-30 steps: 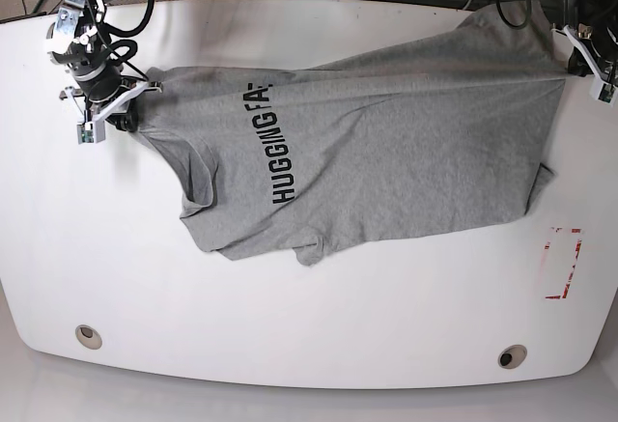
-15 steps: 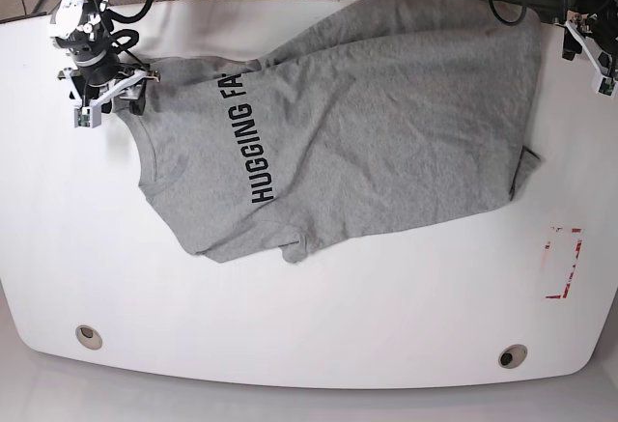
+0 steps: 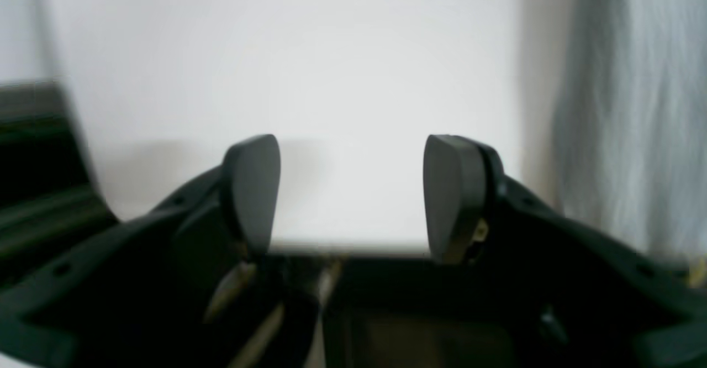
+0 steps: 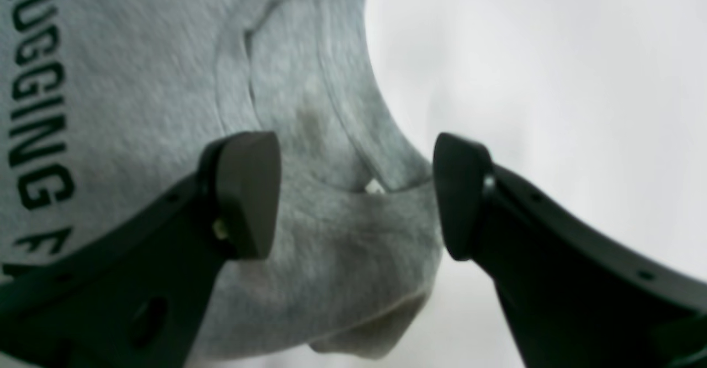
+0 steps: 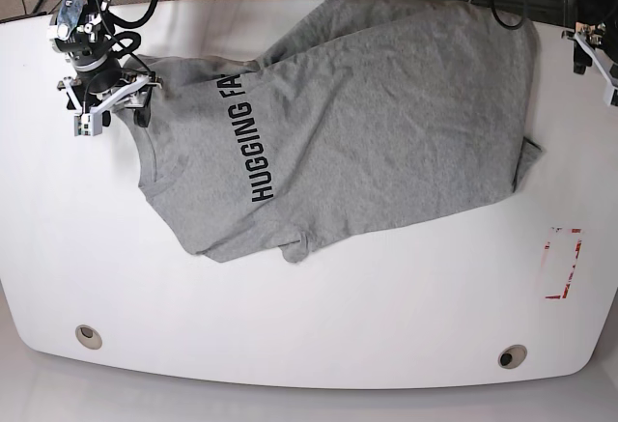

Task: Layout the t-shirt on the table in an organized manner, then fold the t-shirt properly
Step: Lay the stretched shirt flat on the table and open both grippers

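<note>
The right gripper (image 4: 353,196) stands with its two dark pads spread wide apart and nothing clamped between them; it hangs over the shoulder and ribbed crew neck of the heather-grey short-sleeved cotton t-shirt (image 4: 165,80), at the far left of the scene. Grey cloth shows in the gap between the pads, lying loose under them. In the base view this right gripper (image 5: 104,103) sits just at the shirt's far left corner.

The left gripper (image 3: 351,191) is also parted wide, with bare white surface in the gap; a blurred grey strip of the t-shirt (image 3: 635,108) shows at the right edge of its wrist view. In the base view the left gripper (image 5: 597,55) is at the far right edge, apart from the cloth.

The t-shirt (image 5: 367,123) lies across the far half of the large glossy white table (image 5: 290,325), partly doubled over itself, with the black lettering "HUGGING FA" (image 5: 247,142) running near to far. A red-marked rectangle (image 5: 563,263) sits near the right edge, and two round grommet holes (image 5: 88,336) lie along the near edge.
</note>
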`<state>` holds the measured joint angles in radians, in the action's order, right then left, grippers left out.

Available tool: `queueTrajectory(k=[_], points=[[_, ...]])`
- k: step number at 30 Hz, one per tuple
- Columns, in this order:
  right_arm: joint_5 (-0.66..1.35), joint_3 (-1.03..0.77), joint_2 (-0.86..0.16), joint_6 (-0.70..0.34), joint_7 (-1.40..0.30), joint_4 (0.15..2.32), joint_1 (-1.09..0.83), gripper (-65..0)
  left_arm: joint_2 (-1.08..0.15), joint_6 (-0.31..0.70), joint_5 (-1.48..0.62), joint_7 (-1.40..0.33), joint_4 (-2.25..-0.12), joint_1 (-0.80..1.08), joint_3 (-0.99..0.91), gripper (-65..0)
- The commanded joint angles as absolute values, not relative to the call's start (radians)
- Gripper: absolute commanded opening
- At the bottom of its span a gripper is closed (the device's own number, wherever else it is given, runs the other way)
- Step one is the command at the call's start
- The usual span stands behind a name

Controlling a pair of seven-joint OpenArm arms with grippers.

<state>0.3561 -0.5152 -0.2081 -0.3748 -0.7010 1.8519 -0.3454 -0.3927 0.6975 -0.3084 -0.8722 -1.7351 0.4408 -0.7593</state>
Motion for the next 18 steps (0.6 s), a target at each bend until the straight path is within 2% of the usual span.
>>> queueTrajectory(k=[1,9,14,18], points=[[0.366,-0.518,-0.22,-0.38,-0.68,1.882,-0.283,-23.5,-0.414,0.698,-0.317,-0.857,-1.748,0.412,-0.763,-26.4],[0.36,-0.51,-0.228,-0.38,-0.68,1.71,-0.073,-23.3,-0.414,0.698,-0.315,-0.857,-1.69,0.292,-0.7,-26.4],[0.36,-0.509,-0.251,-0.392,-0.68,1.511,0.101,-23.3,-0.414,0.698,-0.315,-0.855,-1.63,0.246,-0.676,-26.4],[0.36,-0.509,-0.263,-0.44,-0.68,1.317,0.243,-23.3,-0.414,0.698,-0.315,-0.854,-1.598,0.205,-0.671,-26.4]])
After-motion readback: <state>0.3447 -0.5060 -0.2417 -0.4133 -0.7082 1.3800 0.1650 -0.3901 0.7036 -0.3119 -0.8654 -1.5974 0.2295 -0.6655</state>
